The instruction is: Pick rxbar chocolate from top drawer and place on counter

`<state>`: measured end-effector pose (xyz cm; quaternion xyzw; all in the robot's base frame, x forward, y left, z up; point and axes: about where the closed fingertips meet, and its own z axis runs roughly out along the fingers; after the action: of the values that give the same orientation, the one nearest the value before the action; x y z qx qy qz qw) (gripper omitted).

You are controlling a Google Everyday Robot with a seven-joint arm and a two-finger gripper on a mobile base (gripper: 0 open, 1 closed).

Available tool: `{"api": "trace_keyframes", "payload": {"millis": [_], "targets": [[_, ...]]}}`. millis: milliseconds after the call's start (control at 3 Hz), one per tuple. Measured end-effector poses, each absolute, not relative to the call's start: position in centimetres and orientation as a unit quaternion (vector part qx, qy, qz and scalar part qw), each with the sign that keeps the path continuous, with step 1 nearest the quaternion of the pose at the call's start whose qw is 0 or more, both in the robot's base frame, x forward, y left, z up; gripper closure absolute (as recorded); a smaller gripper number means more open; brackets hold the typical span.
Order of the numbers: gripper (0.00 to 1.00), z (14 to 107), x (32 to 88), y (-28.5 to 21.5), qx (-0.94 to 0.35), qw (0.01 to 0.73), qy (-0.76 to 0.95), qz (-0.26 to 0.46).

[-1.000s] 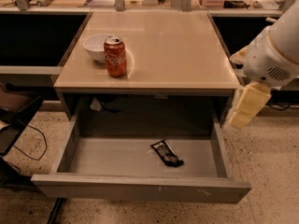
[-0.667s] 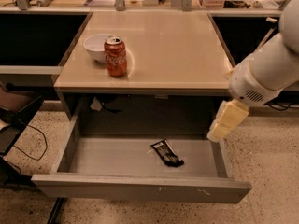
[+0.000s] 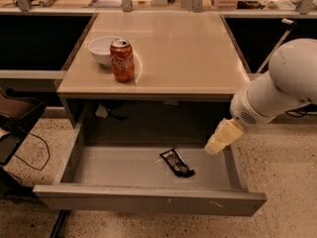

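Observation:
The rxbar chocolate (image 3: pixel 177 163), a small flat bar in a shiny black wrapper, lies on the floor of the open top drawer (image 3: pixel 124 170), right of its middle. The drawer is pulled fully out below the beige counter (image 3: pixel 183 53). My gripper (image 3: pixel 220 139) hangs on the white arm over the drawer's right side, right of the bar and a little above it, and it holds nothing.
A red soda can (image 3: pixel 122 60) and a white bowl (image 3: pixel 103 49) stand on the counter's left part. The drawer's front panel (image 3: pixel 148 201) juts toward me. Dark cables lie on the floor at the left. Cluttered shelves run behind the counter.
The arm has swung left and down, bringing the gripper from outside the drawer's right edge to over its right side, closer to the bar. The bar, can and bowl have not moved.

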<state>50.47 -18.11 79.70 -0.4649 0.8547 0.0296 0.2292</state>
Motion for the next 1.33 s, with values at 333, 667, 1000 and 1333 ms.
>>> {"api": "trace_keyframes", "payload": {"millis": [333,667,1000,1333], "targets": [[0.0,79.7,50.4,-18.1,-0.466,0.229,0.854,0.029],[0.0,78.0,50.9,-17.8,-0.452,0.232,0.86,0.047],[0.0,74.9,51.7,-16.8,-0.423,0.242,0.869,0.089],[0.0,69.3,54.6,-14.9,-0.363,0.257,0.885,0.14]]}}
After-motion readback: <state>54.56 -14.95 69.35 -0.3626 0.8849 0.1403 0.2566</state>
